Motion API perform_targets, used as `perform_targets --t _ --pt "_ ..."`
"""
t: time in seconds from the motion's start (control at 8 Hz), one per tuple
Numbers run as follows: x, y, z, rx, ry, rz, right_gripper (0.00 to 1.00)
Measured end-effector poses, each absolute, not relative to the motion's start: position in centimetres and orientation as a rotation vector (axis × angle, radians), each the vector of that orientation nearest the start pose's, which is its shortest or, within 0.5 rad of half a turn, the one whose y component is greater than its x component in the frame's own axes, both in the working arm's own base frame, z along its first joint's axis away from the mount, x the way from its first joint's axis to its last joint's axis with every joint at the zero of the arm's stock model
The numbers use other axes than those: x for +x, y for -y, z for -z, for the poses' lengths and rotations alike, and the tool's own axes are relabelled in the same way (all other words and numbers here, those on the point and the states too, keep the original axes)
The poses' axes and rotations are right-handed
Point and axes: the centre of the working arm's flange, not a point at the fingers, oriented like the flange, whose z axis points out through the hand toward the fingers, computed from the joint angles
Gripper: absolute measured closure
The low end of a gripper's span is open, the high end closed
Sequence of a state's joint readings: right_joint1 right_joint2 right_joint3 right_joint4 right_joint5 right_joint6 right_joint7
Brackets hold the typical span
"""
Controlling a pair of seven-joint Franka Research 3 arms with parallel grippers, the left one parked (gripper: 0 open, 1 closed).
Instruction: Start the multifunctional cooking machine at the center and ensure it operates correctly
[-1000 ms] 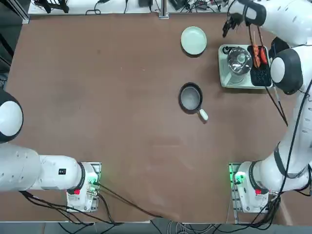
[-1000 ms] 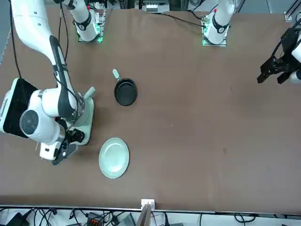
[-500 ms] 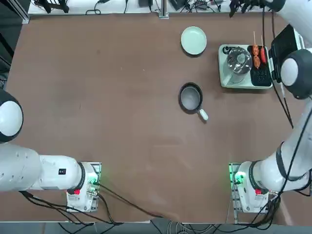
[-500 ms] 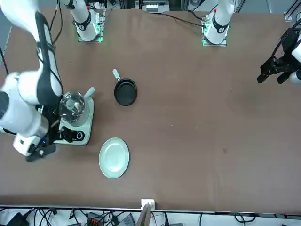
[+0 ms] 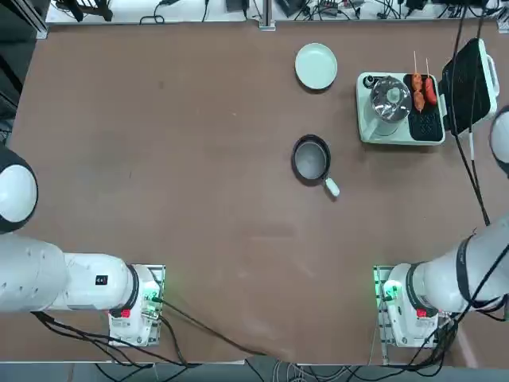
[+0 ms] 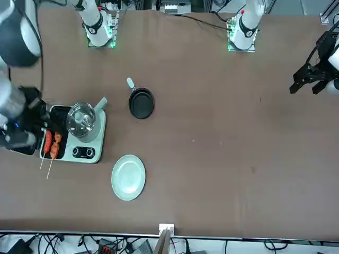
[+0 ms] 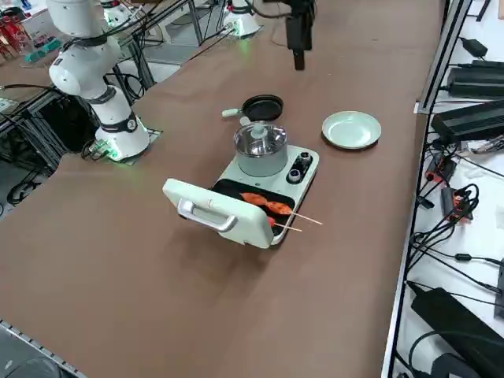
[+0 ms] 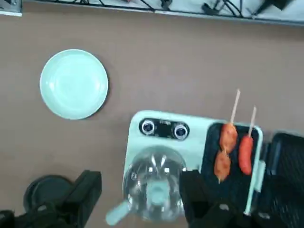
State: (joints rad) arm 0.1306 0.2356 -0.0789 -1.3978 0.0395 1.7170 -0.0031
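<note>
The multifunctional cooking machine (image 5: pixel 400 110) sits toward the far right part of the worktop (image 5: pixel 199 159) as seen from our side, not at its middle. Its black lid (image 7: pixel 211 211) is swung open. A steel pot with a glass lid (image 6: pixel 81 119) stands on one half, and two sausages on skewers (image 7: pixel 268 206) lie on the black grill plate (image 5: pixel 424 119) on the other half. On the strip in front of the pot we see two small round knobs (image 8: pixel 164 128) side by side; which way they point we cannot tell.

Our right hand (image 8: pixel 137 202) is high above the machine, well clear of it, looking straight down over the pot. Its two fingers (image 8: pixel 83 190) stand apart with nothing between them. In the overhead view the hand itself is out of frame, and only the arm shows.

We judge that we are withdrawing, with the hand risen from down at the machine's knobs. Whether it is running we cannot tell, since no light or steam shows. The next move calls for taking the hand further back, away from the knobs. The pot sits just beside the knobs, so a hand near them needs to keep off its lid and handle.

Nearby, the round pale green plate (image 5: pixel 316 65) lies beside the machine, and the small black frying pan (image 5: pixel 311 159) rests closer to the worktop's middle. Both are apart from the machine.
</note>
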Motion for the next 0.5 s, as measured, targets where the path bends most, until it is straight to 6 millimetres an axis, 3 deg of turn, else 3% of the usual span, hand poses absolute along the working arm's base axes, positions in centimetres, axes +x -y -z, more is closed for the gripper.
perform_targets --t 0.5 --pt "57.8 -3.1 -61.1 -3.113 -0.035 0.104 0.00"
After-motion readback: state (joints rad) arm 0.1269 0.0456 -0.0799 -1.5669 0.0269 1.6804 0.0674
